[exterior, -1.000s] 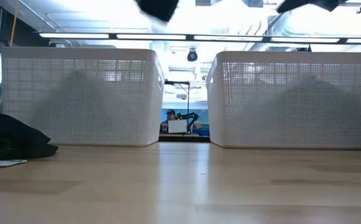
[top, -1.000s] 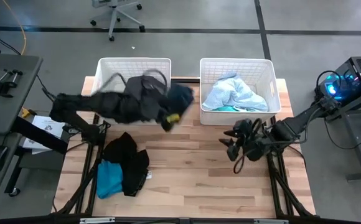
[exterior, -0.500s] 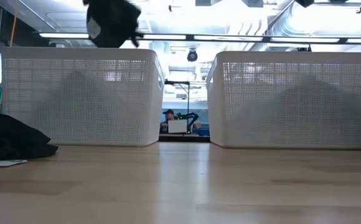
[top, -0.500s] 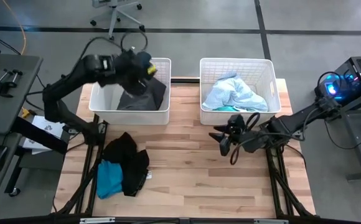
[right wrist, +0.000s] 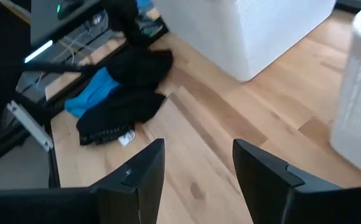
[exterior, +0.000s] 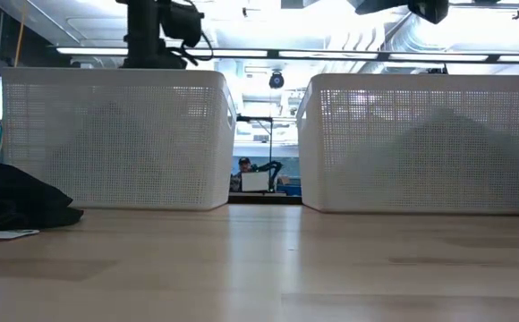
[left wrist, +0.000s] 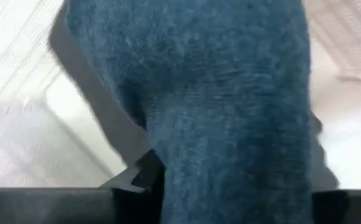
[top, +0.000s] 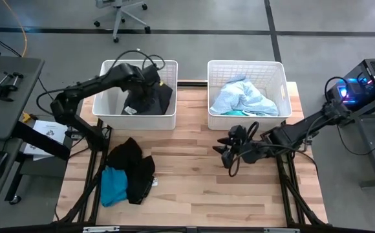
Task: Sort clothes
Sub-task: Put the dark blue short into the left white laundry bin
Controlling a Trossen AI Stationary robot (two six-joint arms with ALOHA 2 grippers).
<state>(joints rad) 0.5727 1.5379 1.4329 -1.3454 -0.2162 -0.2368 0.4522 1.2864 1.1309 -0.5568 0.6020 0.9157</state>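
My left gripper reaches into the left white basket from above and is opening to let go of a dark grey-blue garment. That cloth fills the left wrist view. In the low view the left gripper shows above that basket's rim. A black garment and a turquoise blue one lie in a pile on the table at the near left. Pale blue garments lie in the right basket. My right gripper is open and empty above the table, before the right basket. My left gripper is releasing the dark grey-blue garment from its hold on a bunch of its upper part. The fingers come from above, slanting down into the basket. The cloth itself hides the fingertips. The garment hangs below the gripper and its lower part lies on the basket's floor.
The two white slatted baskets stand side by side at the table's far edge with a gap between them. A teal piece shows at the right basket's near wall. Bare wood lies between the pile and my right gripper. A white tag lies beside the pile.
My left gripper has swung with the dark garment from above the gap between the baskets toward the far left, over the left basket, and gone down into it. The garment, then hanging in the air, now lies partly in the basket. My right gripper has drifted toward the table's left.
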